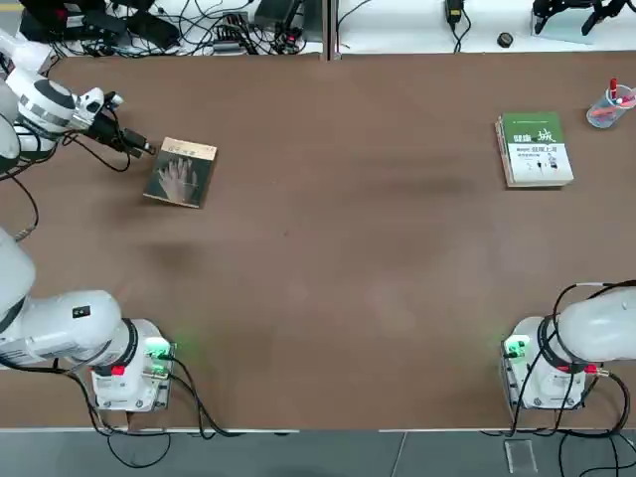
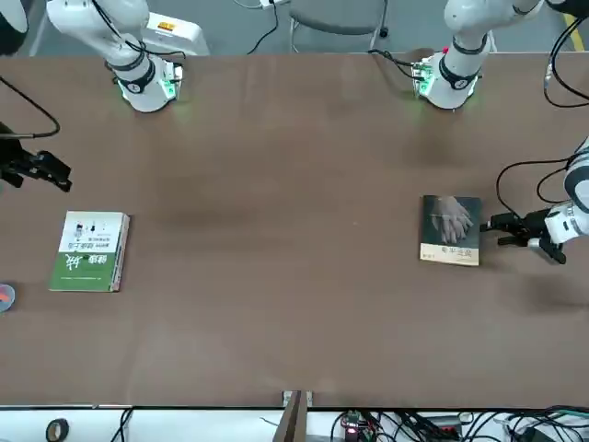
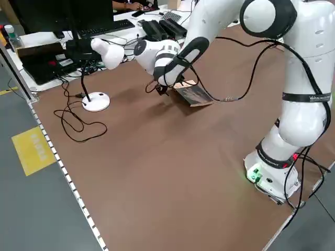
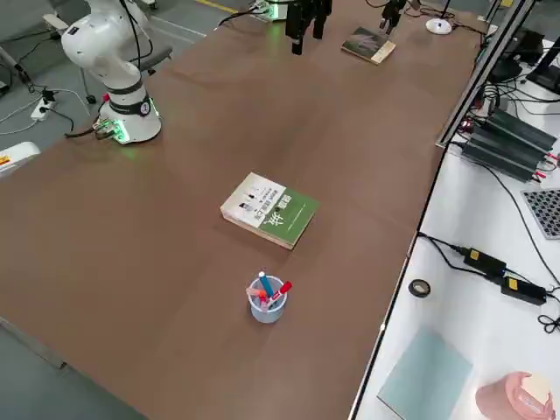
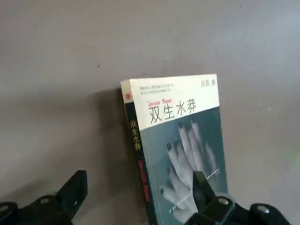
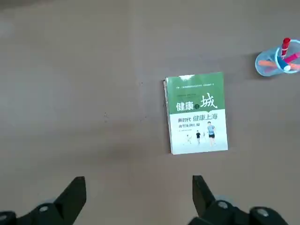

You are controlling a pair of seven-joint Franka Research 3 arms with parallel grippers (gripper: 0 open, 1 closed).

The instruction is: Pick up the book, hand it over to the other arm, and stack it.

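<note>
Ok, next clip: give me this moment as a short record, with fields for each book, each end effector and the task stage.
target book: thin dark grey-green paperback with pale hand image, flat on brown table, far left
other book: thicker green-and-white book, far right, beside blue pen cup
left end effector: open, at target book's edge, not gripping
right end effector: open, hovering above the table, empty
stage: pickup not yet done

- In my left wrist view the bottom edge cuts off the near end of the book (image 5: 180,140), and one of my fingers (image 5: 202,190) covers part of its cover.
- In the top view my right gripper is at the top right edge; the arm's base (image 1: 542,373) shows, lower right.
- The contents of the cup (image 4: 266,299) are coloured pens.
</note>
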